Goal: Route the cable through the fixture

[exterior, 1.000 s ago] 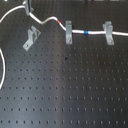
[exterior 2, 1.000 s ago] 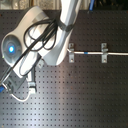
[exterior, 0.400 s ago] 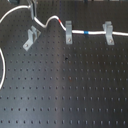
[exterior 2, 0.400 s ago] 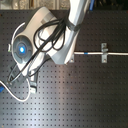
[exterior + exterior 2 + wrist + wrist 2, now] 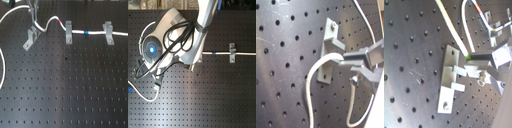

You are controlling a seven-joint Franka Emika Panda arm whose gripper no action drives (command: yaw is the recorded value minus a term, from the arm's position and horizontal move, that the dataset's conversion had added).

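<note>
Gripper (image 5: pixel 353 67) clenched on the white cable (image 5: pixel 50 22) beside the slanted fixture (image 5: pixel 30 39); two square brackets (image 5: pixel 68 33) are already threaded, the slanted fork apparently unthreaded.

Around the tool: the gripper (image 5: pixel 34 21) hangs just above the slanted grey metal forked fixture (image 5: pixel 30 38), pinching the thin white cable (image 5: pixel 49 23) close beside its fork.
Beside the tool: the cable arcs away toward the first squarely set grey bracket (image 5: pixel 68 33), barring that side.
Farther along: a second grey bracket (image 5: pixel 107 32) stands well apart, cable strung between.
Other side: a white cable loop (image 5: pixel 4 65) curves near the board edge.
Open room: the black perforated board (image 5: pixel 70 85) below the fixture.
</note>
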